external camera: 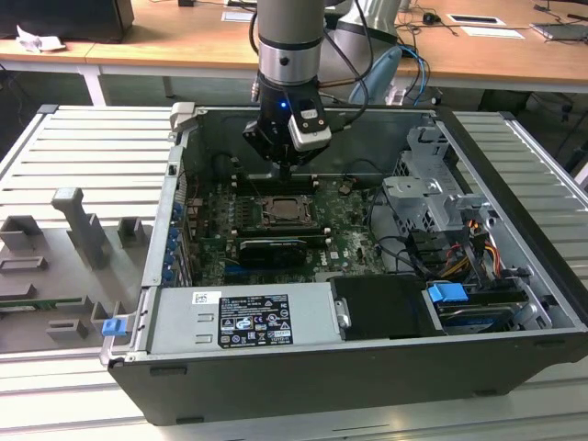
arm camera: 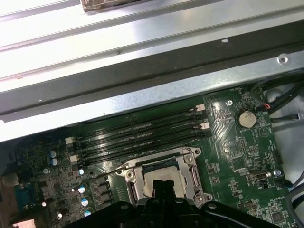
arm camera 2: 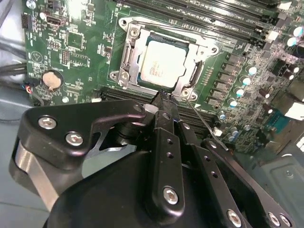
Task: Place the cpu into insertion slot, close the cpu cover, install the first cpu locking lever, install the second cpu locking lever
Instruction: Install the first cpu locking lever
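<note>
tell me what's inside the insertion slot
The cpu sits in the insertion slot, its pale metal top showing through the cut-out of the cpu cover. The socket floor beneath the chip is covered, and the gripper hides part of the slot's edge in the second wrist view.

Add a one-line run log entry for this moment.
cpu in insertion slot | cpu cover down | gripper at slot edge, jaws shut, holding nothing | locking lever sticking out

Ribbed grey metal counter, evenly lit. Grey plastic holders stand on it toward the exterior view's left. Behind it: light wooden desk on white legs, with white papers and dark cables on top.
</note>
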Tool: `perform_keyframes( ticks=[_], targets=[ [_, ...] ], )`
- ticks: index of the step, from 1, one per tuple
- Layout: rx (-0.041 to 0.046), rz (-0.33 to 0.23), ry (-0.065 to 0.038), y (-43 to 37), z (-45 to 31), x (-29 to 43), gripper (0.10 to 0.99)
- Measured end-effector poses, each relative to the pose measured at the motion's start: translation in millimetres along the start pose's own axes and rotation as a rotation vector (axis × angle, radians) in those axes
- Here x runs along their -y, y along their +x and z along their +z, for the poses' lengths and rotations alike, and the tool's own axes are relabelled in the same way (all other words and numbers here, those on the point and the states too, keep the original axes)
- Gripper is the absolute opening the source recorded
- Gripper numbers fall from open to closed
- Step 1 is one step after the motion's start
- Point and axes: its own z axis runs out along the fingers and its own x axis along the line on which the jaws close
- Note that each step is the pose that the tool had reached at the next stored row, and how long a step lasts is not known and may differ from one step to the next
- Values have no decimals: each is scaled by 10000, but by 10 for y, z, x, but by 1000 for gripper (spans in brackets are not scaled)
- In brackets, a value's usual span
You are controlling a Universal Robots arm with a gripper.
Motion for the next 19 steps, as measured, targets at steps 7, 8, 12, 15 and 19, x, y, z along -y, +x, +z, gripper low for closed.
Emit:
perform_keyframes(
  ticks=[7,8,12,15,19],
  targets=[
    [-29,-772,-20,0,0,0,106],
    [-33,-871,-22,0,0,0,106],
    [-44,-1176,-30,0,0,0,106],
    [-52,-1405,-36,0,0,0,106],
    [-66,-1763,-46,0,0,0,106]
  ],
)
